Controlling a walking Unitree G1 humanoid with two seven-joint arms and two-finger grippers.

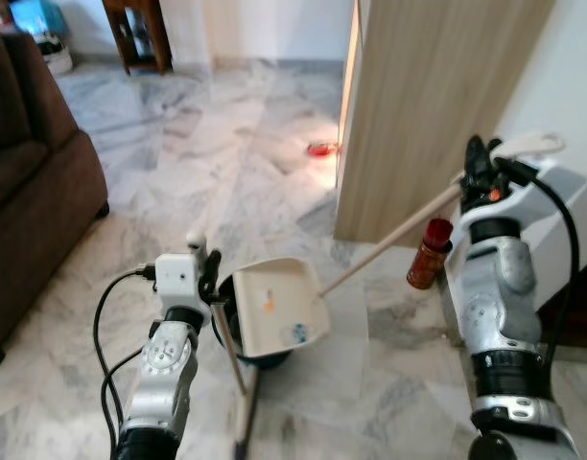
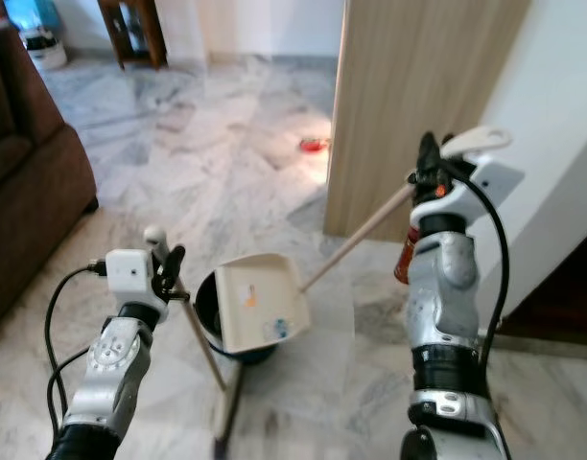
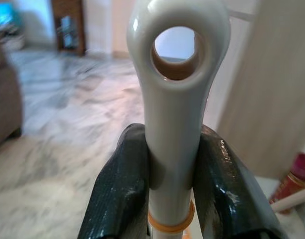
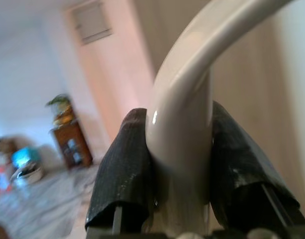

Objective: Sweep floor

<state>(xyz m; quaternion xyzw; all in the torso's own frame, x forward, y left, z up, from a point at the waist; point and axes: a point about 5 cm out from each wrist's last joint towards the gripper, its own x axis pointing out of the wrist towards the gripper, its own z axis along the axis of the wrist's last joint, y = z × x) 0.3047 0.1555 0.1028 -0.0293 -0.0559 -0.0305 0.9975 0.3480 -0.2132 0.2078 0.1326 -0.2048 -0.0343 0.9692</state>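
Floor (image 1: 226,182), pale marble, stretches ahead with a small red scrap (image 1: 319,149) by the wooden panel (image 1: 418,105). The left gripper (image 3: 170,174) pinches the broom handle (image 3: 172,99), the right gripper (image 4: 180,164) clamps the dustpan (image 1: 277,309) handle. A wide swing could topple the red can (image 1: 431,254) beside the right arm.

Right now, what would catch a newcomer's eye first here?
The cream dustpan tilted up over the marble floor at centre, its long handle in the right pincer. The left pincer grips a broom handle. A red can stands by the wooden panel.
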